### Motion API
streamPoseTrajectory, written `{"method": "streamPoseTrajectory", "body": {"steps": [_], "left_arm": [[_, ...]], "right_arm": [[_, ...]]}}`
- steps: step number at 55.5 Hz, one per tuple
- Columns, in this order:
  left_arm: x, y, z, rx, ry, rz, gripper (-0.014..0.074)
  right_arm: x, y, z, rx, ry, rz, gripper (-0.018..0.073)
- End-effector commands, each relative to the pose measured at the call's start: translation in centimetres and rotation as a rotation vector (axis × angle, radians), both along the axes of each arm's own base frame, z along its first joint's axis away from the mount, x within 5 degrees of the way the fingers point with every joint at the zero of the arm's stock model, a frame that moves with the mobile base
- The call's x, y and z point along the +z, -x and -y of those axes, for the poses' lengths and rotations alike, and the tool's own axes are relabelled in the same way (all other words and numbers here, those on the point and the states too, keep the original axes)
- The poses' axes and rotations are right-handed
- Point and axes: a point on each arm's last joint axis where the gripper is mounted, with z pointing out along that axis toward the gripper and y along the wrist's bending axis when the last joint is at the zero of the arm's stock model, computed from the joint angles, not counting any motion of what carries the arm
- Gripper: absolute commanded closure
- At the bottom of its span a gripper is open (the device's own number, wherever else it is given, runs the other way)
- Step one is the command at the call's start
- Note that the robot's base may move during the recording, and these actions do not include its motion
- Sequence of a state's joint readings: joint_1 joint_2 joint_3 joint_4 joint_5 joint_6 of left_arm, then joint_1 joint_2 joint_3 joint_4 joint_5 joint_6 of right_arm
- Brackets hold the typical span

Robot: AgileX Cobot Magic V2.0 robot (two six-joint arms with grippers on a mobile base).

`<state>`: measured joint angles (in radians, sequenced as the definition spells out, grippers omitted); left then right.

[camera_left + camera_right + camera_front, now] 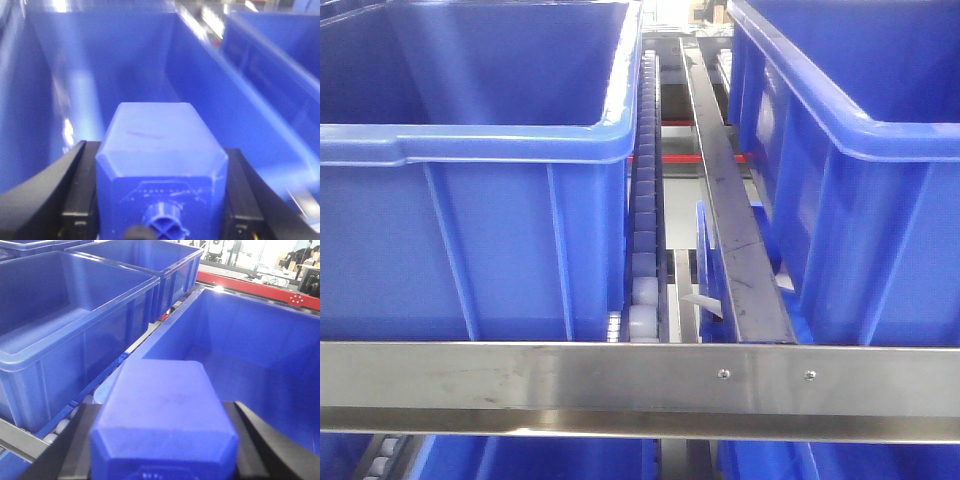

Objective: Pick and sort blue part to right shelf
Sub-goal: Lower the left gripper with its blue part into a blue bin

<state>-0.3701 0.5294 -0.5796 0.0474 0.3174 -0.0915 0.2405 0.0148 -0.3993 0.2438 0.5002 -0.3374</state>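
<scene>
My left gripper (159,152) is shut on a blue part (152,130), a blocky piece with chamfered corners held between black fingers (75,170). It hangs over the inside of a deep blue bin (100,60). My right gripper (162,410) is shut on a second, similar blue part (165,390), above the near left corner of another deep blue bin (260,340). The right shelf shows in the front view as a brushed-steel front rail (620,385) with pale roller tracks (645,230) and two large blue bins (470,250) (860,200). Neither gripper appears in the front view.
A dark steel divider bar (730,220) runs between the two front bins. More blue bins (65,335) stand to the left in the right wrist view, with rollers (65,422) beside them. A red frame (250,285) lies behind.
</scene>
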Motion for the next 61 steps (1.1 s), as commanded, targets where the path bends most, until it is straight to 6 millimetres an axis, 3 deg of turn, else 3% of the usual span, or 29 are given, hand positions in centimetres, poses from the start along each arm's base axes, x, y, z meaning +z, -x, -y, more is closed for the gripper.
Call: {"method": "streamPoseTrajectory", "body": {"steps": [1, 10, 20, 30, 41, 52, 61], "left_arm": [[3.3, -1.6, 0.7, -0.007, 0.001, 0.08, 0.0346], [4.8, -6.9, 2.7, -0.003, -0.058, -0.059, 0.0346], [3.8, -14.4, 5.6, -0.002, -0.135, -0.179, 0.0346], [0.8, -22.3, 8.4, 0.01, -0.214, -0.387, 0.0346], [-3.3, -29.9, 9.9, 0.062, -0.305, -0.68, 0.0346], [-5.9, -34.3, 10.6, 0.094, -0.362, -0.868, 0.0342], [-5.3, -35.6, 11.0, 0.077, -0.291, -0.864, 0.0311]], "right_arm": [[1.7, 0.1, 0.2, -0.017, -0.048, 0.096, 0.0386], [1.7, 0.1, 0.2, -0.017, -0.048, 0.096, 0.0386], [1.7, 0.1, 0.2, -0.017, -0.048, 0.096, 0.0386], [1.7, 0.1, 0.2, -0.017, -0.048, 0.096, 0.0386], [1.7, 0.1, 0.2, -0.017, -0.048, 0.096, 0.0386], [1.7, 0.1, 0.2, -0.017, -0.048, 0.096, 0.0386], [1.7, 0.1, 0.2, -0.017, -0.048, 0.096, 0.0386]]}}
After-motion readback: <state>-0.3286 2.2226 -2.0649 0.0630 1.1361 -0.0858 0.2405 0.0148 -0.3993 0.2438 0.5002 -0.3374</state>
